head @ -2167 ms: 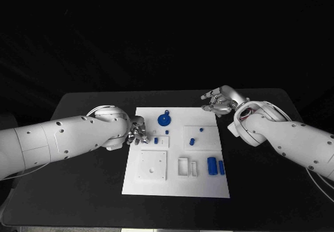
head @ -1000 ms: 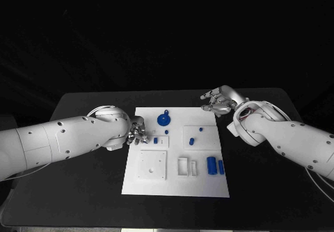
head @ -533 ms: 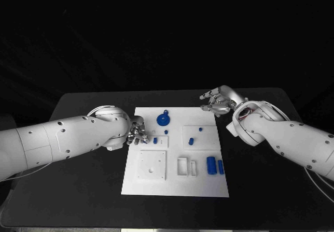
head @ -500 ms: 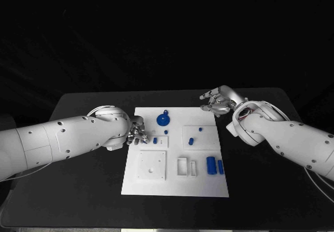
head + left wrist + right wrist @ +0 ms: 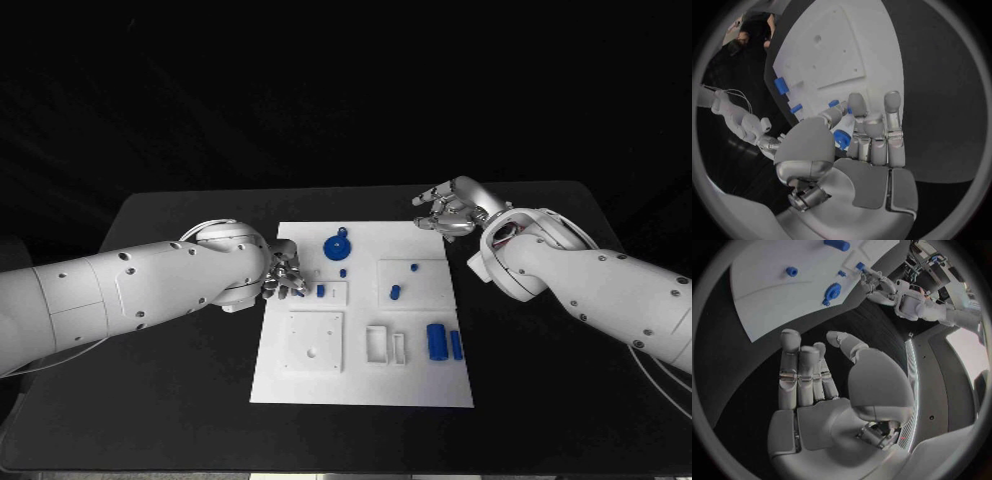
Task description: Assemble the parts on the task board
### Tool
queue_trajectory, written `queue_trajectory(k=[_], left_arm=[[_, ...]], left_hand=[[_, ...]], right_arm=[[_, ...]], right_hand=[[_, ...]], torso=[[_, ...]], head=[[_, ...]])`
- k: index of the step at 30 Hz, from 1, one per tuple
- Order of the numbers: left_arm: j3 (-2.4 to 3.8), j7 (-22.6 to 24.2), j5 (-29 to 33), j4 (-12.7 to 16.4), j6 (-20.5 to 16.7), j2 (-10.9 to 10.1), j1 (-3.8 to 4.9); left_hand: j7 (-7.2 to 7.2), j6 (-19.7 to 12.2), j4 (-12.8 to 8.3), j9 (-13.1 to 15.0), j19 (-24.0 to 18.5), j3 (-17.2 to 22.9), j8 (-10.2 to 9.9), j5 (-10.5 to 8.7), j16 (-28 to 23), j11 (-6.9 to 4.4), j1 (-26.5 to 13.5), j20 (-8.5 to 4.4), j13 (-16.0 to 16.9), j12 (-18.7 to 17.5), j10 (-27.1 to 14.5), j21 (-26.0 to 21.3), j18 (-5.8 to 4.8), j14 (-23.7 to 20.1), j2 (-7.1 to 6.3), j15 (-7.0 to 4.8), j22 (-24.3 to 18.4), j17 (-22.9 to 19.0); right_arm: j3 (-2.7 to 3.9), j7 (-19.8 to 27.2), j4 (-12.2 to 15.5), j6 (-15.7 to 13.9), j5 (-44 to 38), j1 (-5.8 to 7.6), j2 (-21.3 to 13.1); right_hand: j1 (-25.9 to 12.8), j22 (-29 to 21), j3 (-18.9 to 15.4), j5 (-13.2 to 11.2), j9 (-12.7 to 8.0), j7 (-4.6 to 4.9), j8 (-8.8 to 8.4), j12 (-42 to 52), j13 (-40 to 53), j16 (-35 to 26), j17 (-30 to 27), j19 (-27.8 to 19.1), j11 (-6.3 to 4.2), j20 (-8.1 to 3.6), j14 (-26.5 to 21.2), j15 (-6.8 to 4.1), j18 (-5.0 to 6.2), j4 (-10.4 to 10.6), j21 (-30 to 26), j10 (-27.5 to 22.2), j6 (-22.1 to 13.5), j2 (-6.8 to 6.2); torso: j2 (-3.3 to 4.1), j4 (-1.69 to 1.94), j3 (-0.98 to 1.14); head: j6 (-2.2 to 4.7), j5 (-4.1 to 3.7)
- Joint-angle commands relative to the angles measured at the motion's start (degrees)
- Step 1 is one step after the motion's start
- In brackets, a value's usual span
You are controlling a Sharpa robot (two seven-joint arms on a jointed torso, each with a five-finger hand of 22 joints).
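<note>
Dim scene, black backdrop, fisheye-warped wrist views.

No text, label, brand, number or sign can be read on the flat white rectangular task board (image 5: 365,330), on the small blue plastic parts (image 5: 436,335) lying on it, or on the black table (image 5: 173,330) around it

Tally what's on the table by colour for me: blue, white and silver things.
Blue parts: 8
White task board: 1
Silver hands, left hand and right hand: 2
Total: 11
</note>
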Motion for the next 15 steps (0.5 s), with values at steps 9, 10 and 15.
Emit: queue_trajectory(k=[9,10,15], left_arm=[[-0.22,0.5,0.5,0.3,-1.3,0.5,-0.47],[-0.22,0.5,0.5,0.3,-1.2,0.5,-0.47],[-0.22,0.4,0.5,0.2,-0.6,0.5,-0.47]], left_hand=[[-6.58,7.5,0.6,0.0,0.6,-1.8,-0.4,-0.23,-0.2,-0.04,1.3,0.25,0.1,-0.9,1.2,-0.2,0.7,1.0,0.55,-0.06,1.1,1.8],[-6.51,7.6,0.9,0.1,0.6,-4.4,-0.5,1.52,-0.4,-0.17,1.1,0.3,0.2,-1.1,1.3,-0.3,0.68,1.0,0.94,-0.02,1.1,2.0],[-6.59,7.6,0.7,0.1,0.6,-6.3,-0.8,2.25,-0.5,-0.03,1.7,0.3,0.2,-1.2,1.3,-0.4,0.67,1.0,1.38,-0.03,1.1,2.2]], right_arm=[[0.05,0.4,0.0,0.7,-0.1,-0.08,0.1],[0.05,0.4,0.0,0.7,-0.1,-0.09,0.1],[0.05,0.4,-0.1,0.7,-0.1,-0.1,0.1]], right_hand=[[-0.5,2.6,0.5,0.4,0.1,0.02,-0.13,0.0,0.0,0.0,0.0,-0.3,-0.05,0.0,-0.2,-0.02,0.55,-0.1,0.2,-0.4,0.3,-0.09],[-0.5,2.6,0.5,0.4,0.1,0.02,-0.13,0.0,0.0,0.0,0.0,-0.3,-0.05,0.0,-0.2,-0.02,0.55,-0.1,0.2,-0.4,0.3,-0.09],[-0.5,2.6,0.5,0.4,0.1,0.02,-0.13,0.0,0.0,0.0,0.0,-0.3,-0.05,0.0,-0.2,-0.02,0.55,-0.1,0.2,-0.4,0.3,-0.09]], torso=[[-0.05,0.02,0.0],[-0.05,0.01,0.01],[-0.02,0.02,-0.01]], head=[[-0.01,-0.07],[0.0,-0.08],[-0.01,-0.1]])
